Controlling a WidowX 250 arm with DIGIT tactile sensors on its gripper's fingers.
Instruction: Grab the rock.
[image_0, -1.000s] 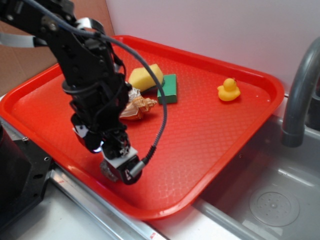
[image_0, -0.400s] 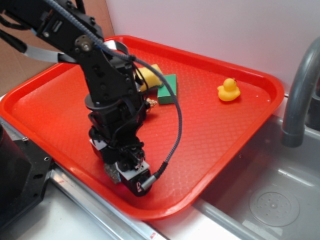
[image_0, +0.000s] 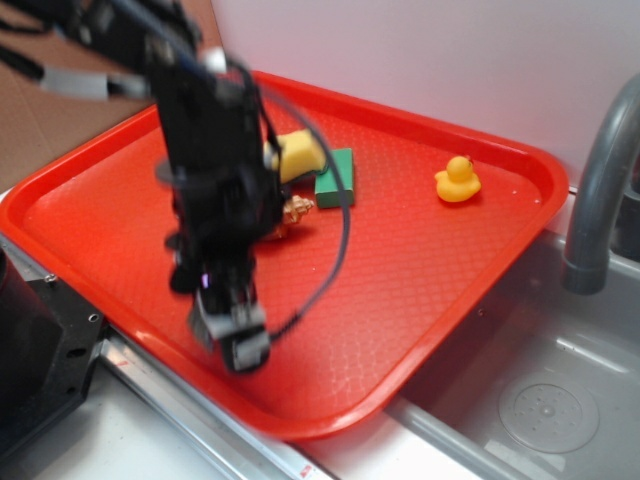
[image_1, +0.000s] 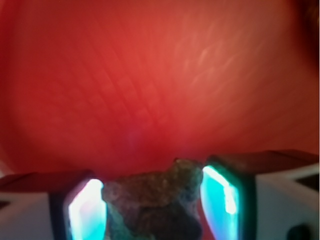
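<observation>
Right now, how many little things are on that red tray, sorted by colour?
Yellow: 2, the sponge and the toy duck
Green: 1, a block
Tan: 1, a seashell, mostly hidden by the arm
Dark brown-grey: 1, the rock between the gripper fingers
Total: 5

rock (image_1: 152, 200) between end effector (image_1: 155, 210) fingers | above tray (image_0: 420, 290) front | duck (image_0: 457, 180) far right
</observation>
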